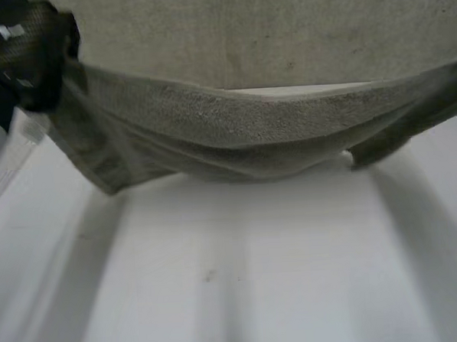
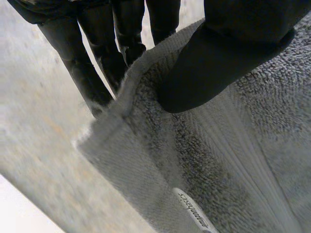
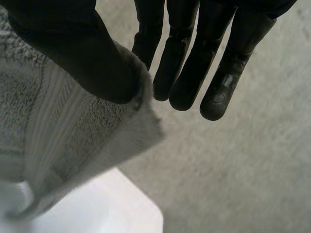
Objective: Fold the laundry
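We count one grey towel [image 1: 249,131], one white table [image 1: 257,277] and two black hands. In the head view the towel hangs clear of the table, strung from ten o'clock across to three o'clock and sagging lowest near the centre. The left hand [image 1: 27,59] shows at ten o'clock, gripping that end.

The left wrist view adds what the head view hides. The thumb [image 2: 218,58] lies flat on the near face of the towel at its banded edge. The fingers [image 2: 82,63] run straight and close together behind the cloth, so the edge is pinched between them. One small woven label [image 2: 194,211] is sewn on the hem beyond the thumb tip.

In the right wrist view we see the right hand [image 3: 82,53] at a corner of the towel. Its thumb presses the corner towards the nearest finger. The other fingers [image 3: 189,63] are straight, side by side and barely parted, clear of the cloth. A rounded table corner lies beneath that hand, with grey floor [image 3: 243,184] beyond it.
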`<state>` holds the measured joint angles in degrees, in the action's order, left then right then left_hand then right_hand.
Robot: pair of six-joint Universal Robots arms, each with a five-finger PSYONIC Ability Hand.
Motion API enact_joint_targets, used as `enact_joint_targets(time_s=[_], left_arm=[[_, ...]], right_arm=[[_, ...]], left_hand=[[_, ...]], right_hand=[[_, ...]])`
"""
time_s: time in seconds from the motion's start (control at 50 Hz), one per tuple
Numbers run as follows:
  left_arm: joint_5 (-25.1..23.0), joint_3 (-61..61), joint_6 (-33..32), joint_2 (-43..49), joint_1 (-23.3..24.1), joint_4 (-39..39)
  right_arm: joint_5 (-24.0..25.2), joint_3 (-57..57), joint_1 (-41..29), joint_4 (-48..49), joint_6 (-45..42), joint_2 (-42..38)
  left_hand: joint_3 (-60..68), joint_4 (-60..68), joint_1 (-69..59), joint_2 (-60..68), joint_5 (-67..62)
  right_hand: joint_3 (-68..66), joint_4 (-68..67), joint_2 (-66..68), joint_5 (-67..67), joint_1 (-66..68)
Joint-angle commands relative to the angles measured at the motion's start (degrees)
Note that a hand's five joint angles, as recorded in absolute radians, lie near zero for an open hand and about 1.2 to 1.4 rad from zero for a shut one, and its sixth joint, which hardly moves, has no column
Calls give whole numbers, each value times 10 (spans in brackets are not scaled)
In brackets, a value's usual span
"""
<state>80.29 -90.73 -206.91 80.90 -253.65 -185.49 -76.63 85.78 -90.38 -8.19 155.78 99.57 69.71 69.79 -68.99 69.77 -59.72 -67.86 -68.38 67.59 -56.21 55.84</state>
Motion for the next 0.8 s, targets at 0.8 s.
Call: enact_joint_targets(time_s=[0.8], left_arm=[[80,266,118,272,-36,-64]], right_arm=[[-112,-238,-132,222,-135,-276]], left_hand=[[103,102,-110,102,-103]], right_hand=[[-121,-116,124,-138,242]])
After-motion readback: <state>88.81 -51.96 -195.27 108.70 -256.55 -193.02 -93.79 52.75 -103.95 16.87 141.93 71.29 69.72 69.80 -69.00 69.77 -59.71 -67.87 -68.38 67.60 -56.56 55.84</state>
